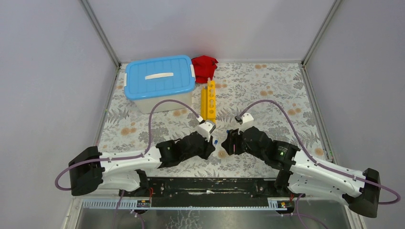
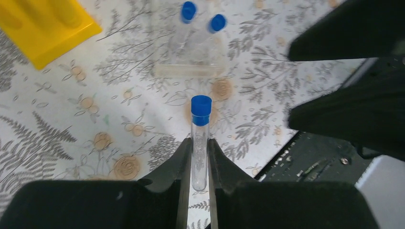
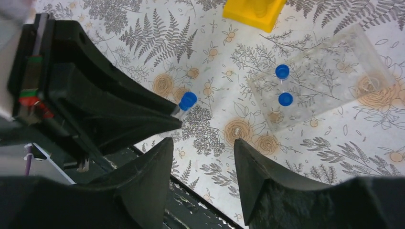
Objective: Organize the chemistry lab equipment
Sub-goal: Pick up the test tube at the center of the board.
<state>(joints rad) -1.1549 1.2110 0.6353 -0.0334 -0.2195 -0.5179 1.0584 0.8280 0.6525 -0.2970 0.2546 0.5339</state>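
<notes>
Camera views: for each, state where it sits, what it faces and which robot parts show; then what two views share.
Top external: above and behind the arms, looking down on the table, blue-lidded tub and yellow rack; both arms show.
Left wrist: on the left arm, looking past the left claw, shut on a blue-capped tube, towards the clear tube holder.
Right wrist: on the right arm, looking down past the open right claw; the left claw shows too.
Shared: both wrist views show the holder and the rack's end.
</notes>
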